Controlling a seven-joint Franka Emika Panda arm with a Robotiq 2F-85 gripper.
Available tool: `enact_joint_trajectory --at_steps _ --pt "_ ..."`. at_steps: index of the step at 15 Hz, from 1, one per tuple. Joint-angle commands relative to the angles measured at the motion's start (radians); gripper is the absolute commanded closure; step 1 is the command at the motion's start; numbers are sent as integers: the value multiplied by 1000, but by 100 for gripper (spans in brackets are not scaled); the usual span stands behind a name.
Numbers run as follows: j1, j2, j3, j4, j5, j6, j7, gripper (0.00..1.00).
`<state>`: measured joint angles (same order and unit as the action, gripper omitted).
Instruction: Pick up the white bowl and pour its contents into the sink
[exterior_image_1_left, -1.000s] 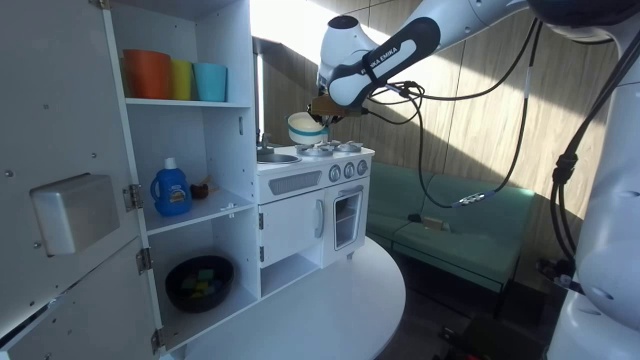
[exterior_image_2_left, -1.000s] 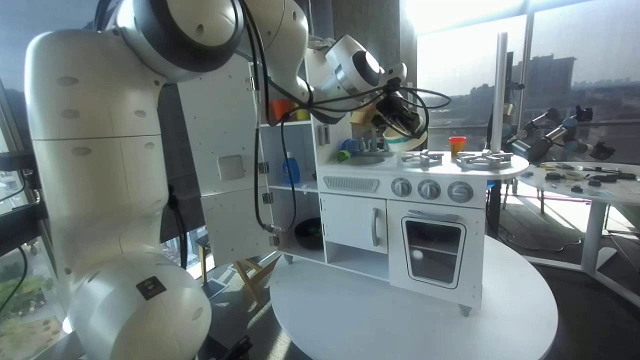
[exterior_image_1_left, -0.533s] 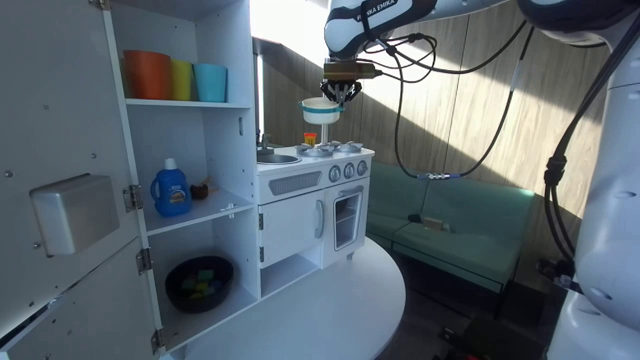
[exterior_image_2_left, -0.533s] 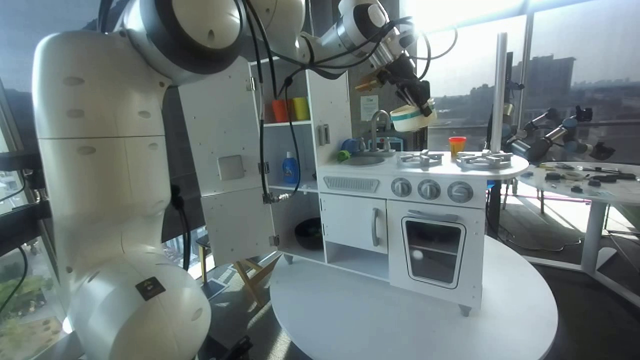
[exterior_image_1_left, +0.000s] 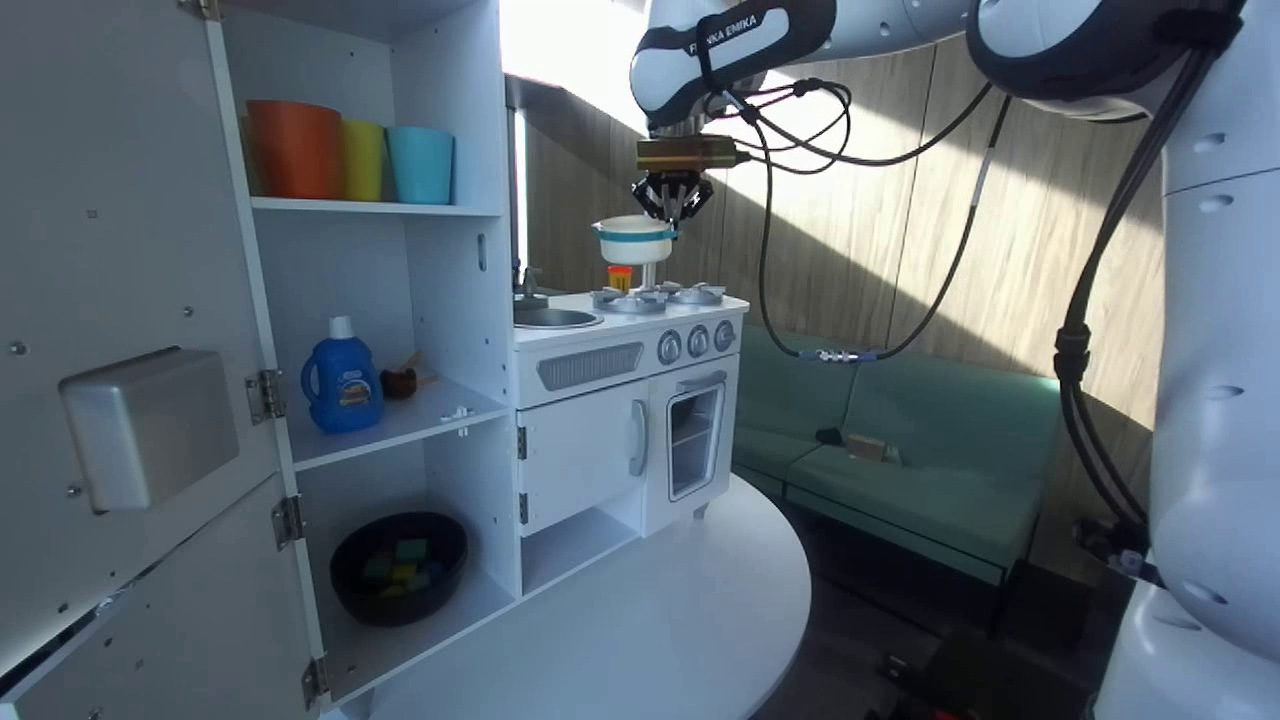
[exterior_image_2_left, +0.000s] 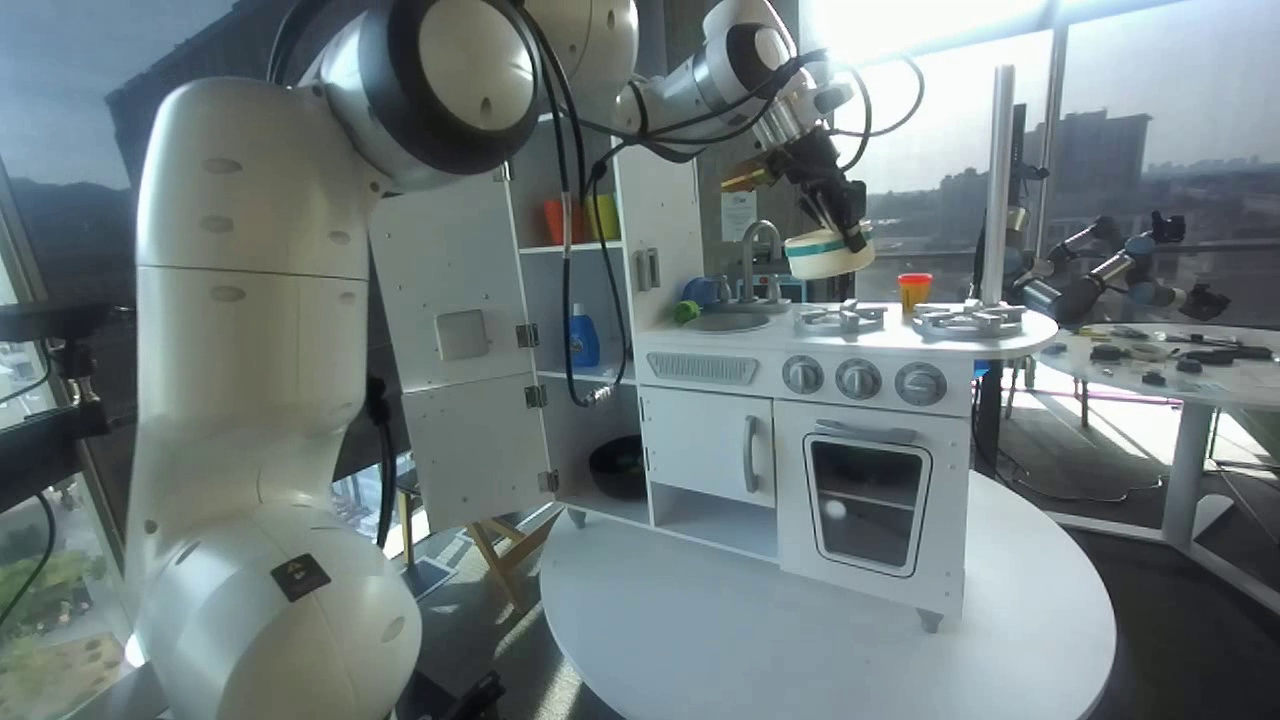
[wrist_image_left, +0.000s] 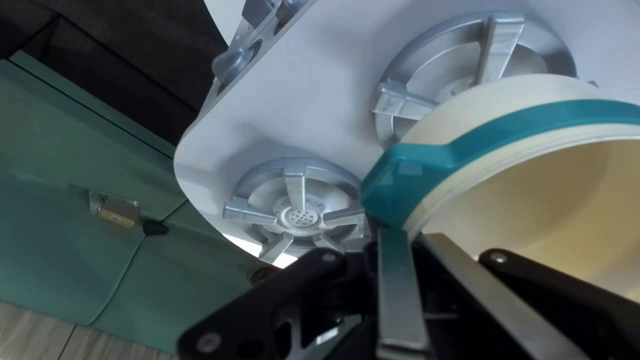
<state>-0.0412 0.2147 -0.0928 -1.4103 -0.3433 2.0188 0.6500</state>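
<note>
White bowl (exterior_image_1_left: 632, 248) hangs over a burner (exterior_image_2_left: 842, 320), hand (wrist_image_left: 412, 235) gripping it, probably by the rim.

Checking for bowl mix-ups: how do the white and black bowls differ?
The white bowl is pale with a teal band; the black bowl is plain dark. The white bowl hangs from the jaws above the stovetop; the black bowl rests on the bottom shelf. Both are round and open-topped.

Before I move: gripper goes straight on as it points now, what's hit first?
Probably a burner or the white worktop below; depth leaves which unclear. The held white bowl would likely touch before the gripper.
</note>
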Motion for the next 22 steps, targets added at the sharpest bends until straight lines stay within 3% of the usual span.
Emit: enact_joint_trajectory --at_steps 1,6,7,9,17,22 --pt "3 47 -5 73 65 -53 -51 92" --pt "5 64 -10 71 99 -73 -64 90" --pt "4 65 -11 69 104 -70 -64 68" --pt "5 69 -14 70 101 -74 -56 64" --pt "4 40 -16 76 76 -106 -53 4" --pt "9 -41 3 25 85 -116 -99 0"
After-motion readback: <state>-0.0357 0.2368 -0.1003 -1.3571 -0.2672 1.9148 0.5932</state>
